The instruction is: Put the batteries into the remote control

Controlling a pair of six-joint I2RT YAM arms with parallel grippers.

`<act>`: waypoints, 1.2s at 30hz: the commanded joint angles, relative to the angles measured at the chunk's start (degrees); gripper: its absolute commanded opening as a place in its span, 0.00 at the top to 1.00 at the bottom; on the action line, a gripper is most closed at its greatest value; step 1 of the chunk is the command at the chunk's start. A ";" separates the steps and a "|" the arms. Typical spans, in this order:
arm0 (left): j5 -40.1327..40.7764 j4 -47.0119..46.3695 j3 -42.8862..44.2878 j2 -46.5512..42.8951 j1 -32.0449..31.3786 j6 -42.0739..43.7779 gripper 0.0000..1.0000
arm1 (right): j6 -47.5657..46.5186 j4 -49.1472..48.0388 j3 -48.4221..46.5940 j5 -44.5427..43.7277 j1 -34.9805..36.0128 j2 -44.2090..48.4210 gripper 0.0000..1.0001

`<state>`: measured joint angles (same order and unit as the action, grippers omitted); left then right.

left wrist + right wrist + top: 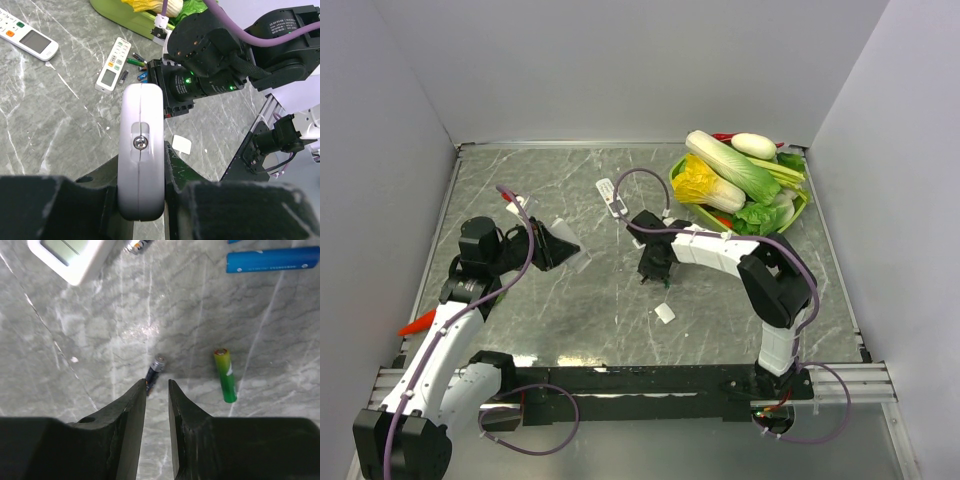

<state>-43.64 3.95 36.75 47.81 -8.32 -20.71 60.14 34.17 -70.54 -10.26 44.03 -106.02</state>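
**Right end effector (pixel 156 386) slightly apart around the dark battery's (pixel 155 368) near end.**
Lying skewed, it could squirt out; left end effector (pixel 142 175) clamps the white remote (pixel 142 115).

Top: high, rear, whole table (pixel 570 310); left wrist: faces right arm (pixel 210 50); right wrist: close over batteries (pixel 226 377)

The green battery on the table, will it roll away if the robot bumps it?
Probably yes: the green battery is a smooth round cylinder lying on its side on the polished table, so a sideways nudge would likely roll it. It looks stiff and small, so probably light.
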 commanded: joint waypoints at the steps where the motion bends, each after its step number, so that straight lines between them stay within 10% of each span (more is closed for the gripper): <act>1: -0.75 -2.28 0.07 -0.53 0.32 -0.38 0.99 | 2.79 -2.44 0.50 0.51 -1.05 -0.68 0.68; 20: 0.92 -2.62 -0.36 0.00 0.41 -2.66 0.99 | 1.13 -4.29 1.55 0.42 -1.67 -2.09 0.87; 36: 9.53 -43.56 -26.02 -8.70 0.23 -43.17 0.99 | -19.25 -24.92 14.11 -13.29 8.78 32.33 1.00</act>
<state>-37.50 -21.26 14.26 41.47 -8.19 -50.50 49.17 22.39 -59.13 -17.65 48.51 -84.58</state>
